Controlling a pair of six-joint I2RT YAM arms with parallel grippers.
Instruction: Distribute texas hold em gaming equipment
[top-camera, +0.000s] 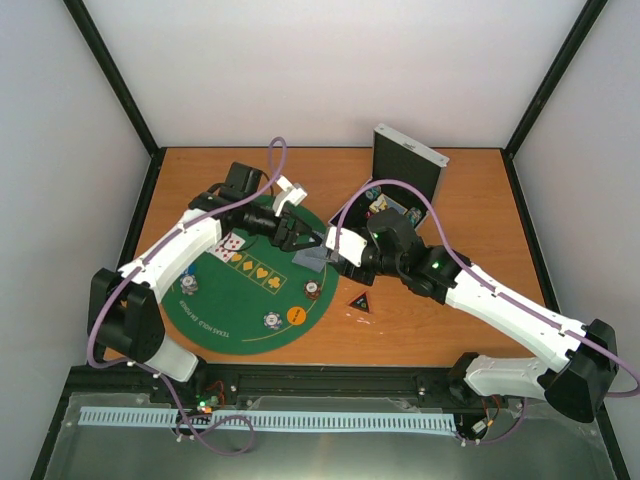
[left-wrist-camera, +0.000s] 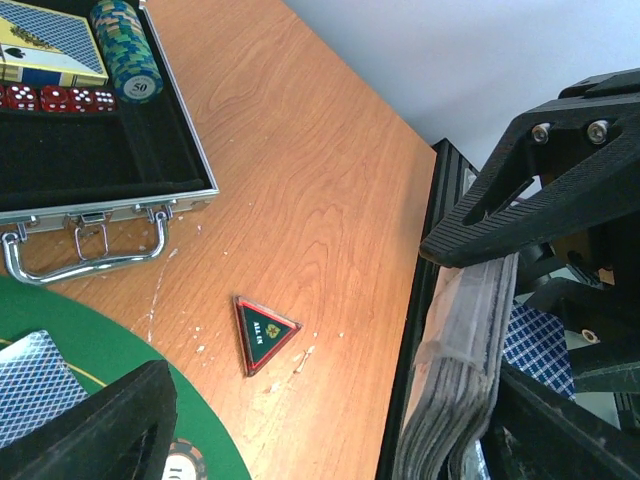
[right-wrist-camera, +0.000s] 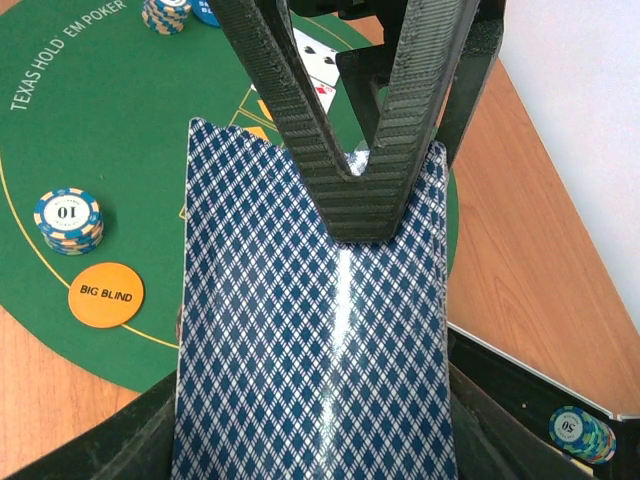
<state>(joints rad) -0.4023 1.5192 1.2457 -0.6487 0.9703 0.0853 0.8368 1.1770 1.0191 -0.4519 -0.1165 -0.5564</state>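
My right gripper (top-camera: 338, 256) is shut on the side edges of a deck of blue-backed playing cards (right-wrist-camera: 310, 340) and holds it over the green mat's right edge. My left gripper (top-camera: 298, 237) is open. One ribbed finger (right-wrist-camera: 362, 195) rests on the deck's top card. In the left wrist view the deck (left-wrist-camera: 455, 380) shows edge-on at the right of the open gap. The black triangular "ALL IN" marker (left-wrist-camera: 262, 332) lies on bare wood, also in the top view (top-camera: 360, 302). The orange "BIG BLIND" disc (right-wrist-camera: 106, 294) and a blue chip stack (right-wrist-camera: 68, 221) lie on the mat.
The round green felt mat (top-camera: 225, 312) carries more chip stacks (top-camera: 272, 320) and face-up cards (top-camera: 230, 247). The open silver case (left-wrist-camera: 120, 195) stands behind the deck, holding chips (left-wrist-camera: 127, 50), red dice and a boxed deck. Black frame posts edge the table.
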